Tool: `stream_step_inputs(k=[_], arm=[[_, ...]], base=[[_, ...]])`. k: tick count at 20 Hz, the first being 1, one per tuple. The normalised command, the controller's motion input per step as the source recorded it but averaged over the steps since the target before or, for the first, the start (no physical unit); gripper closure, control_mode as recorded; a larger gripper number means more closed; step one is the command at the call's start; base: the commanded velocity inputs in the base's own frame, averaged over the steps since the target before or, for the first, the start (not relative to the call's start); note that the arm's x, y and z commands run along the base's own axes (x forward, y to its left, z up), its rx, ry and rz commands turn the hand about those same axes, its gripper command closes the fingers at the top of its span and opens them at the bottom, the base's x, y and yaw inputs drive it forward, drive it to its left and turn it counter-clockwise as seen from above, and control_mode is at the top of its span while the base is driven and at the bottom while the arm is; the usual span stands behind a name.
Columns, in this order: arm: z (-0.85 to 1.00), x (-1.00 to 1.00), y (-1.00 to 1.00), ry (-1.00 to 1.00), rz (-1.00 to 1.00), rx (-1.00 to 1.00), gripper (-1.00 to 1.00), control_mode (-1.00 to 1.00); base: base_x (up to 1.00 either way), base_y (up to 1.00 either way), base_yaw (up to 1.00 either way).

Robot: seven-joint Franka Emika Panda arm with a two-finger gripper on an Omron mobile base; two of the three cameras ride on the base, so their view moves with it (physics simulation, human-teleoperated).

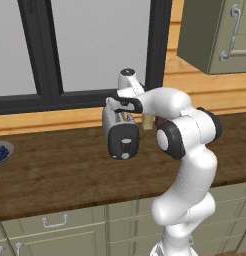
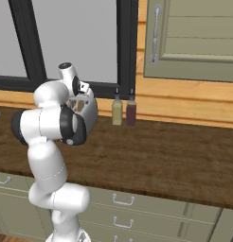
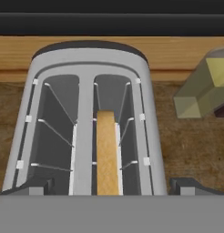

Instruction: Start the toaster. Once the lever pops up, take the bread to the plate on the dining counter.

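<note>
Tan bread (image 3: 107, 154) stands in the right-hand slot of the silver toaster (image 3: 86, 123) on the windowed counter (image 1: 55, 165), and the gripper (image 3: 109, 187) hangs spread wide over it, apparently lining up to straddle and pinch the slice.

Even, soft rendered light; faint shadows, slightly blurry, no glare.

Silver toaster (image 1: 121, 131) with a rounded black end panel; grey slots crossed by pale wire guides. Light-tan bread (image 3: 108, 154) standing in the right slot. Dark-brown wood-grain table (image 2: 161, 156) above olive-grey drawers (image 1: 55, 225). One yellowish bottle (image 2: 117, 111), one dark-red bottle (image 2: 131, 112). Black window frame (image 1: 157, 45).
</note>
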Motion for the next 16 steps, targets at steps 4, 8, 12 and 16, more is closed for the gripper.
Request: stream_step_inputs(k=[4,8,12,16], arm=[[-0.02,-0.31,0.00,0.00,0.00,0.02,-1.00,-1.00],[-0.13,-0.12,0.00,0.00,-0.01,0.01,-1.00,-1.00],[-0.20,0.00,-0.09,0.00,-0.02,0.00,-1.00,-1.00],[-0.08,0.00,-0.12,0.00,-0.02,0.00,-1.00,-1.00]], base=[[0.00,0.00,0.00],[0.00,0.00,0.00],[0.00,0.00,0.00],[0.00,0.00,0.00]])
